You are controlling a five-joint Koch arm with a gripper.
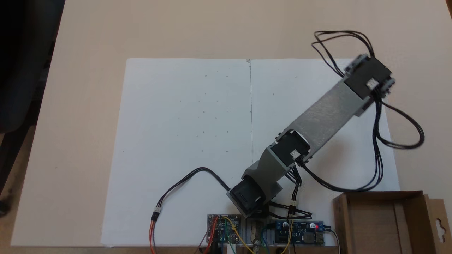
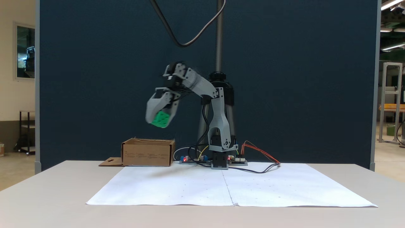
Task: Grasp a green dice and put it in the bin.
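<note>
High in the air, my gripper [image 2: 159,122] is shut on the green dice [image 2: 160,119], a bright green cube with pips, held between the grey fingers. It hangs well above the table, in front of the bin [image 2: 147,152], a shallow brown cardboard box with a flap lying flat on its left. From above, the arm [image 1: 325,116] stretches up and to the right and covers the gripper and the dice. There the bin [image 1: 416,204] sits at the bottom right corner, with its hang-hole flap at the right edge.
White paper sheets [image 1: 183,141] cover the middle of the beige table. Circuit boards [image 1: 226,227] and loose black cables [image 1: 399,141] lie around the arm's base [image 2: 220,158]. A dark blue panel stands behind the table.
</note>
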